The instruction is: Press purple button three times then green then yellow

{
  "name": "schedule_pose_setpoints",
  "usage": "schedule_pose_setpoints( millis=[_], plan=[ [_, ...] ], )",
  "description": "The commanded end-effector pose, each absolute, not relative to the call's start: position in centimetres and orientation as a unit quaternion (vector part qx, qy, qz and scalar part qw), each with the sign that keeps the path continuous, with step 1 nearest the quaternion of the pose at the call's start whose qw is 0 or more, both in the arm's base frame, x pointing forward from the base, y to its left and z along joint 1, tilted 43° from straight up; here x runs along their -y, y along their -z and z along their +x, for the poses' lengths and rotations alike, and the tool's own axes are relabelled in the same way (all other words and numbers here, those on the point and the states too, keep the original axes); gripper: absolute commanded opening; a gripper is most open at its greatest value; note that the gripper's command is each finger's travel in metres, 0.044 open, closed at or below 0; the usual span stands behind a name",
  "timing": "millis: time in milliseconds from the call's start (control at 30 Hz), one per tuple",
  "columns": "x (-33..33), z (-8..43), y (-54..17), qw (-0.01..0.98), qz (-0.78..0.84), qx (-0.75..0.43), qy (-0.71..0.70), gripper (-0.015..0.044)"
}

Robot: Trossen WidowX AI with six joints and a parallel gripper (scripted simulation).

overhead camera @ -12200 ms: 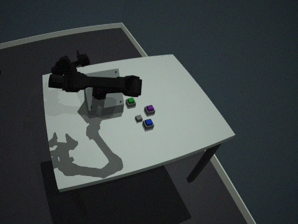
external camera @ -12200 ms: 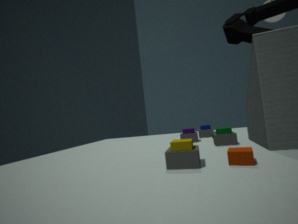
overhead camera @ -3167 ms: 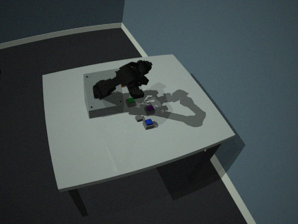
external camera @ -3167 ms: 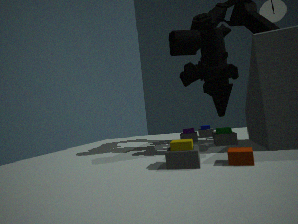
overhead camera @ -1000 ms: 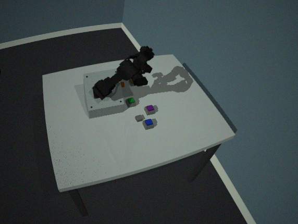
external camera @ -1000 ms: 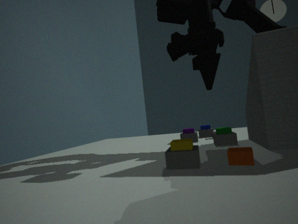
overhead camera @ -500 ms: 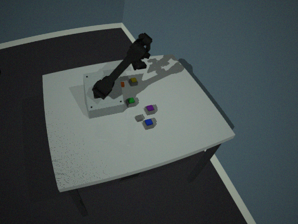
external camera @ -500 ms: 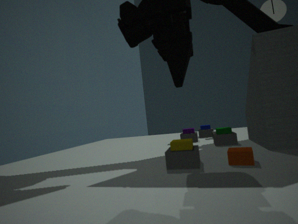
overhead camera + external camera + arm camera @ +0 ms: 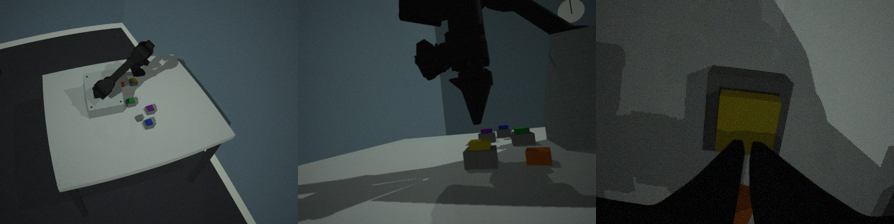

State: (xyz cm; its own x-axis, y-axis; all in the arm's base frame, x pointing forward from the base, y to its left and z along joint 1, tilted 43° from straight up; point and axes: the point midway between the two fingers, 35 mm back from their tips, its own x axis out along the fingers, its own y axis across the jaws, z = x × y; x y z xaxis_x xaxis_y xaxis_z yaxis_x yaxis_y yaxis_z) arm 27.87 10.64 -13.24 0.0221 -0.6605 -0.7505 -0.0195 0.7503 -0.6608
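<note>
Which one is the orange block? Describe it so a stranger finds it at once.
Start at the raised grey base plate that the arm is mounted on. Between its right edge and the yellow button sits the orange block. Unlike the coloured buttons around it, it is a plain solid block with no grey housing under it.
</note>
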Motion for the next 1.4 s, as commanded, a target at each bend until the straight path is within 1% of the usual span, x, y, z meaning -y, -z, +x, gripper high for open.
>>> schedule_pose_setpoints(
  millis=[0,567,1200,1367],
  plan=[
    [-10.1,27.8,13.7,0.665,-0.263,-0.656,0.241,0.0020],
    [-8.3,27.9,15.6,0.665,-0.263,-0.656,0.241,0.0020],
    [-8.2,27.9,15.6,0.665,-0.263,-0.656,0.241,0.0020],
    [-10.6,27.8,13.1,0.665,-0.263,-0.656,0.241,0.0020]
  ],
)
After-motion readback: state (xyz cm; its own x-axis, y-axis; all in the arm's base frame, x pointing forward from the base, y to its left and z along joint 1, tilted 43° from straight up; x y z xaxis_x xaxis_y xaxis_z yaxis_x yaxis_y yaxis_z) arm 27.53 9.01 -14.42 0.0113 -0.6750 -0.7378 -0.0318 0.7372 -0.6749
